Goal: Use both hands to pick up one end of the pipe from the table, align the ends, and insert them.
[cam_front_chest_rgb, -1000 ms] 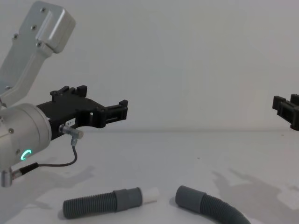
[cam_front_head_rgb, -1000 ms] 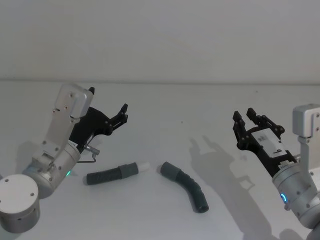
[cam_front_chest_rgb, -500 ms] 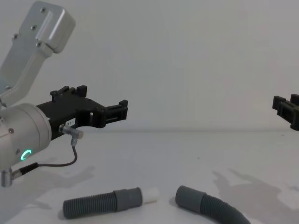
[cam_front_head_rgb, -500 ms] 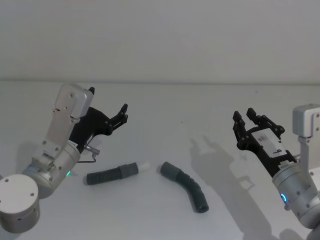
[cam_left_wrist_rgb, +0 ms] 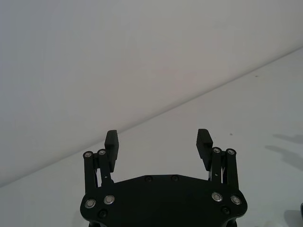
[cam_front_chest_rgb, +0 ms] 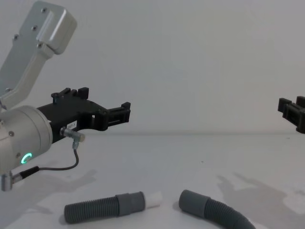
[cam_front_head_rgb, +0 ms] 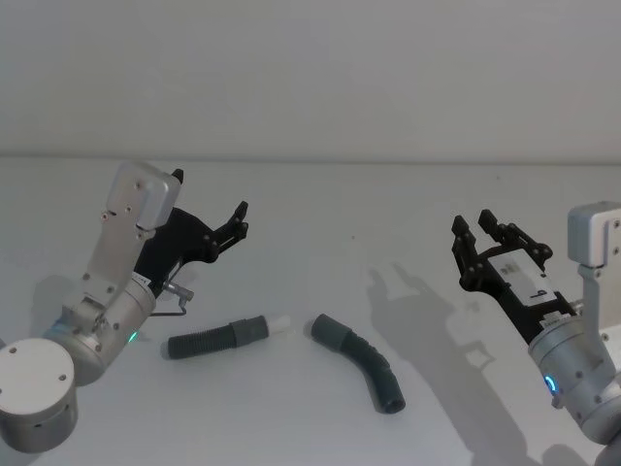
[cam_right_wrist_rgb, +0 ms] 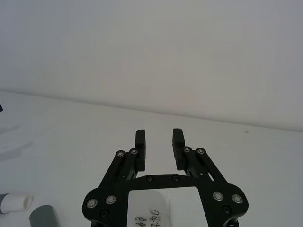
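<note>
The pipe lies on the white table (cam_front_head_rgb: pixel 320 223) as two dark grey corrugated lengths. The left length (cam_front_head_rgb: pixel 209 340) (cam_front_chest_rgb: pixel 93 210) ends in a grey collar with a white tip (cam_front_head_rgb: pixel 279 319) (cam_front_chest_rgb: pixel 154 199) (cam_right_wrist_rgb: pixel 15 203). The curved right length (cam_front_head_rgb: pixel 369 366) starts with a wider grey socket cuff (cam_front_head_rgb: pixel 327 331) (cam_front_chest_rgb: pixel 191 201) (cam_right_wrist_rgb: pixel 44 218), a short gap from the tip. My left gripper (cam_front_head_rgb: pixel 239 220) (cam_front_chest_rgb: pixel 125 112) (cam_left_wrist_rgb: pixel 157 139) hovers open above and behind the left length. My right gripper (cam_front_head_rgb: pixel 475 225) (cam_right_wrist_rgb: pixel 159 137) (cam_front_chest_rgb: pixel 291 110) hangs open at the right, well away from the curved length, with a narrower gap and nothing between its fingers.
A thin cable (cam_front_chest_rgb: pixel 71 164) loops under the left wrist. The table's far edge meets a plain wall (cam_front_head_rgb: pixel 310 78). Shadows of the right gripper fall on the table (cam_front_head_rgb: pixel 417 301) beside the curved length.
</note>
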Action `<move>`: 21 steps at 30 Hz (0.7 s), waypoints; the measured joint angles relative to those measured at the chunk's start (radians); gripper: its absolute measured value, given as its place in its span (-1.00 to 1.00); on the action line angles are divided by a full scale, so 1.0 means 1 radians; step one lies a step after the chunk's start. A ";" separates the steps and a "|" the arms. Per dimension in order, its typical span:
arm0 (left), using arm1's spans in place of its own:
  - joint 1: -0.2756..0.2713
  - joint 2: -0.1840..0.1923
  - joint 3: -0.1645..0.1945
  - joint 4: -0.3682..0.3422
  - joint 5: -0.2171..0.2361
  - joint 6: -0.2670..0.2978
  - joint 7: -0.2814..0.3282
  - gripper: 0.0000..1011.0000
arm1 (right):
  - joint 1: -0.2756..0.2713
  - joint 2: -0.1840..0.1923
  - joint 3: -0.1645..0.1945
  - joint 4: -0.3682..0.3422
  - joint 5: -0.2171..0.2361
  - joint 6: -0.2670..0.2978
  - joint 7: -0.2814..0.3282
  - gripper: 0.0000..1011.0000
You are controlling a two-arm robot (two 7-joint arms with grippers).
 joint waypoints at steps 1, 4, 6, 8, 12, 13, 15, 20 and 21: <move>0.000 0.000 0.000 0.000 0.000 0.000 0.000 0.98 | 0.000 0.000 0.000 0.000 0.000 0.000 0.000 -0.34; 0.000 0.000 0.000 0.000 0.000 0.000 0.000 0.98 | 0.000 0.000 0.000 0.000 0.000 0.000 0.000 -0.23; 0.000 0.000 0.000 0.000 0.000 0.000 0.000 0.98 | 0.000 0.000 0.000 0.000 0.000 0.000 0.000 -0.07; 0.000 0.000 0.000 0.000 0.000 0.000 0.000 0.98 | 0.000 0.000 0.000 0.000 0.000 0.000 0.000 0.01; 0.000 0.000 0.000 0.000 0.000 0.000 0.000 0.98 | 0.000 0.000 0.000 0.000 0.000 0.000 0.000 0.29; 0.000 0.000 0.000 0.000 0.000 0.000 0.000 0.98 | 0.000 0.000 0.000 0.000 0.000 0.000 0.000 0.29; 0.000 0.000 0.000 0.000 0.000 0.000 0.000 0.98 | 0.000 0.000 0.000 0.000 0.000 0.000 0.000 0.42; 0.000 0.000 0.000 0.000 0.000 0.000 0.000 0.98 | 0.000 0.000 0.000 0.000 0.000 0.000 0.000 0.72; 0.000 0.000 0.000 0.000 0.000 0.000 0.000 0.98 | 0.000 0.000 0.000 0.000 0.000 0.000 0.000 0.77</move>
